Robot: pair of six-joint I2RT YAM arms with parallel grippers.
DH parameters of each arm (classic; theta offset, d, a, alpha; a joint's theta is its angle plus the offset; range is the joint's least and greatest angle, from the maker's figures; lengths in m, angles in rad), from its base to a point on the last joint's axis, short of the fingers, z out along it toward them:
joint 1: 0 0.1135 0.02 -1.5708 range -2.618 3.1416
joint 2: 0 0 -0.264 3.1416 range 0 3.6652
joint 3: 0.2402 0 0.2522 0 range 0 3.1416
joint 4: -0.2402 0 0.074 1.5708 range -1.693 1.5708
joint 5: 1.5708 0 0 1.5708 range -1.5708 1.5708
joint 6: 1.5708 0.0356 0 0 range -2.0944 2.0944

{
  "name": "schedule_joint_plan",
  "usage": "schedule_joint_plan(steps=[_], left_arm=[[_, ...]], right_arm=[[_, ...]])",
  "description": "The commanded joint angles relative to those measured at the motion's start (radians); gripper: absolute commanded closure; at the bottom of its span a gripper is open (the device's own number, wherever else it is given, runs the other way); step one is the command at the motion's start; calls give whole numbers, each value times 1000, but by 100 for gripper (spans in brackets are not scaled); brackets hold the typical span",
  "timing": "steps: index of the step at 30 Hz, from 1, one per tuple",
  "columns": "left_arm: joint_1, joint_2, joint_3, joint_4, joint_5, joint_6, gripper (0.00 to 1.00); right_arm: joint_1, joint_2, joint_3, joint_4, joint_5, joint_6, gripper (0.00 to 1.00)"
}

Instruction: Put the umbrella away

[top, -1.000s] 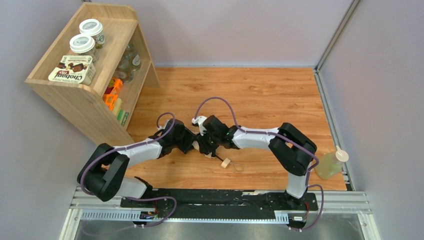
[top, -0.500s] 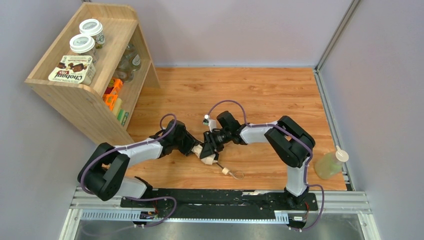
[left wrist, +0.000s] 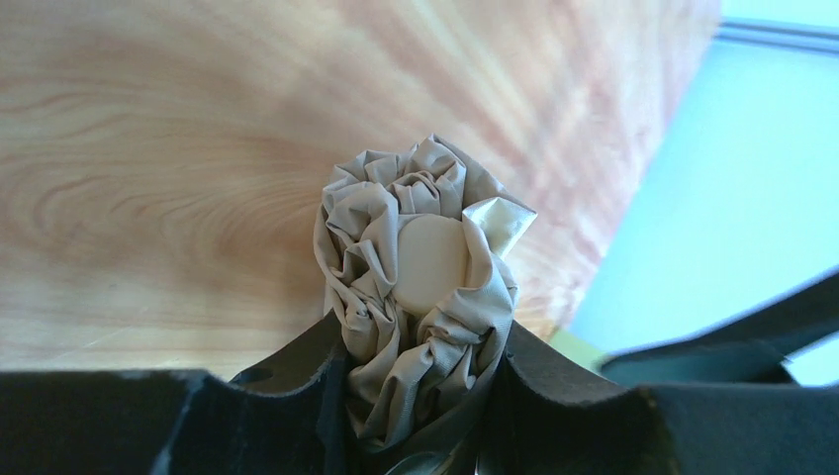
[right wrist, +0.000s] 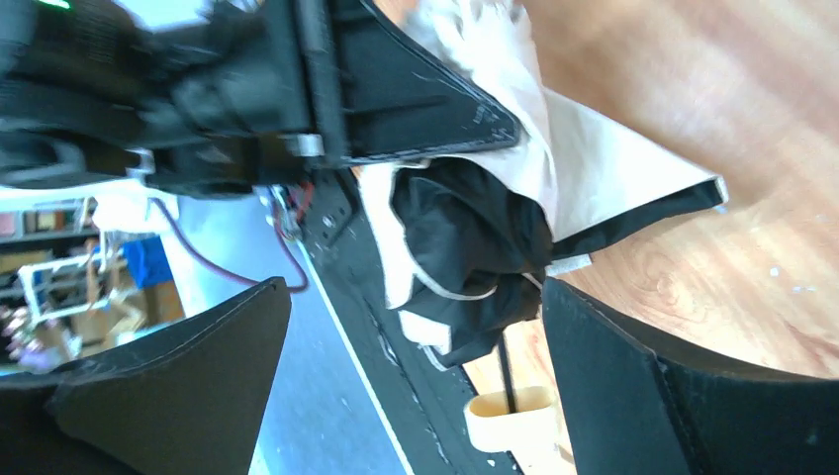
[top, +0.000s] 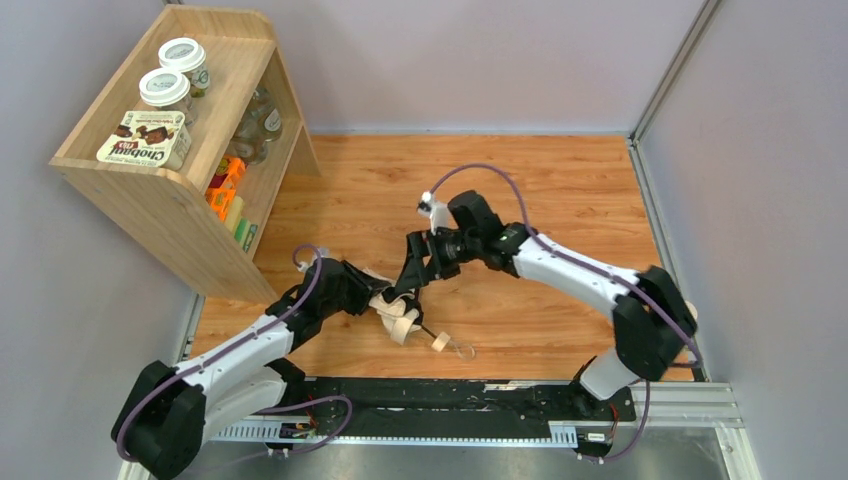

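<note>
The left hand point(left wrist: 416, 371) is clenched on the umbrella point(left wrist: 420, 247), with the bunched peach canopy pinched between its fingers at the cap end. The right hand point(right wrist: 416, 297) is spread wide beside the black folds, grasping nothing. The umbrella is kept low over the tabletop point(top: 540, 190), between the arms, near the front edge. Loose flaps should probably be gathered before the right hand is closed, with the left grip kept firm.

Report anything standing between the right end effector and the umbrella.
Nothing visible does. The open right end effector hangs close to the pale peach-beige folding fabric umbrella, with no object between them. The left end effector grips its bunched canopy.
</note>
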Motion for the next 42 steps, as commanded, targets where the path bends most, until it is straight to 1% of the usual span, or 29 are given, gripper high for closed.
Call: schedule_joint_plan(steps=[1,2,3,5,7,9,11,14,15,17,18,19,20,22,24,26,28,30,33,35,40,42], left_arm=[[20,-106,3,238,-19,-10,100],[23,-127,6,257,-19,-15,100],[25,-146,15,312,-19,-12,100],[26,-175,31,388,-23,-1,100],[33,-202,57,447,-25,2,100],[36,-221,97,478,-20,16,100],[39,-233,144,492,-11,37,100],[42,-241,224,495,6,52,100],[43,-238,241,499,6,48,100],[45,-233,282,499,7,37,100],[46,-230,307,501,7,33,100],[48,-224,319,505,6,16,100],[46,-219,334,530,7,7,100],[48,-200,353,580,4,-15,100],[48,-169,374,631,3,-24,100],[51,-146,391,674,10,-23,100],[49,-129,405,692,13,-30,100],[51,-123,410,705,12,-30,100],[49,-121,414,711,3,-17,100],[51,-123,417,713,0,-6,100],[49,-124,423,713,4,8,100],[51,-124,420,719,3,5,100]], right_arm=[[-10,-207,109,-213,223,-12,0],[-17,-251,123,-238,269,-3,0],[-28,-285,129,-249,309,16,0],[-80,-363,119,-249,334,69,0],[-148,-425,88,-246,377,167,0],[-201,-479,57,-237,477,249,0],[-255,-512,48,-249,501,289,0],[-387,-560,1,-248,445,387,0],[-433,-575,-31,-223,397,416,0],[-510,-586,-102,-138,241,442,0],[-525,-582,-130,-101,186,477,2],[-527,-577,-163,-27,124,511,4],[-521,-566,-202,55,60,572,4],[-478,-543,-280,235,-28,754,5],[-421,-522,-341,350,-21,934,6],[-342,-508,-372,461,22,1080,7],[-282,-493,-363,506,41,1183,6],[-219,-482,-352,501,76,1258,6],[-105,-460,-371,545,114,1394,14],[-61,-448,-389,605,134,1470,15],[8,-430,-389,653,179,1559,16],[28,-422,-377,659,197,1571,16]])
